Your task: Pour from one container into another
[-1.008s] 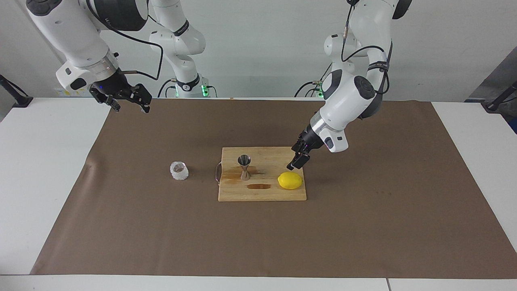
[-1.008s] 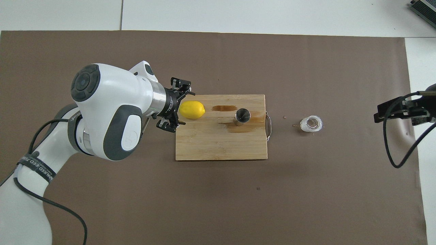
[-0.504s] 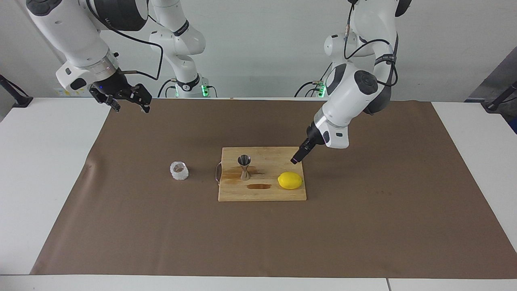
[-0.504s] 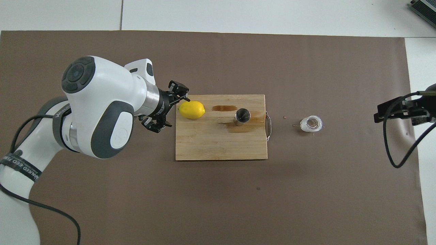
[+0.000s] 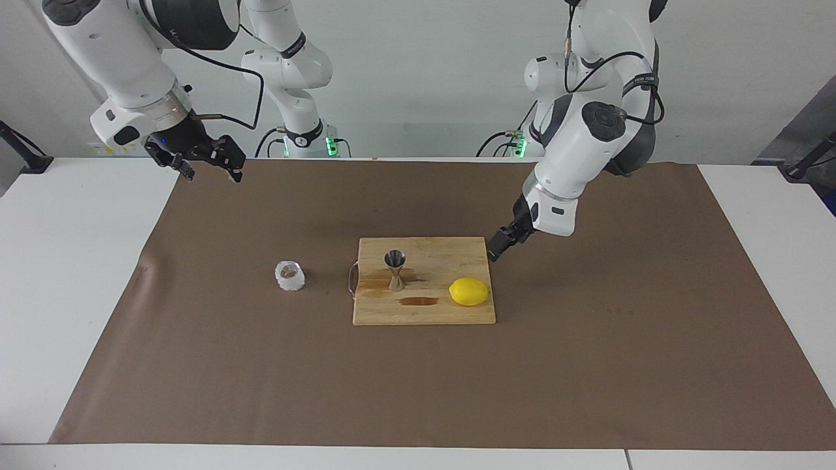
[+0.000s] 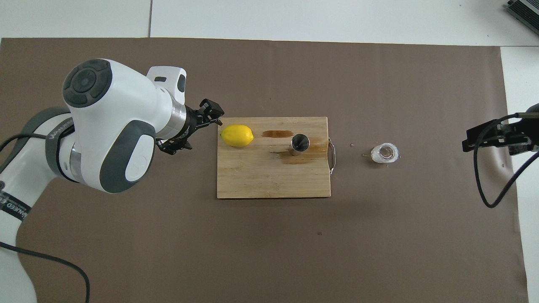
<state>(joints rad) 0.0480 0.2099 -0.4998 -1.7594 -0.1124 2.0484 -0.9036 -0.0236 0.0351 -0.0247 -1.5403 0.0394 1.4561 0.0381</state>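
- Glass cup, one: small, clear, bumpy-walled; upright on the brown mat, beside the handle end of the cutting board, toward the right arm's end of the table; contents hard to make out.
- Steel jigger, one: hourglass-shaped, upright on the cutting board near its handle end, beside a dark wet stain.
- Lemon, one: yellow, lying on the same board at the end toward the left arm.
- Cutting board, one: wooden, with a wire handle pointing at the glass cup; two dark stains on it.
- Left gripper: fingers apart, holding nothing; raised over the board's corner nearest the left arm, clear of the lemon.
- Right gripper: fingers apart, empty; waiting over the mat's edge at the right arm's end, well apart from the glass cup; cut off at the frame edge in the overhead view.
- Surface: white table under the brown mat; pale wall above.
- Arms, two; upper parts cut off in the facing view.
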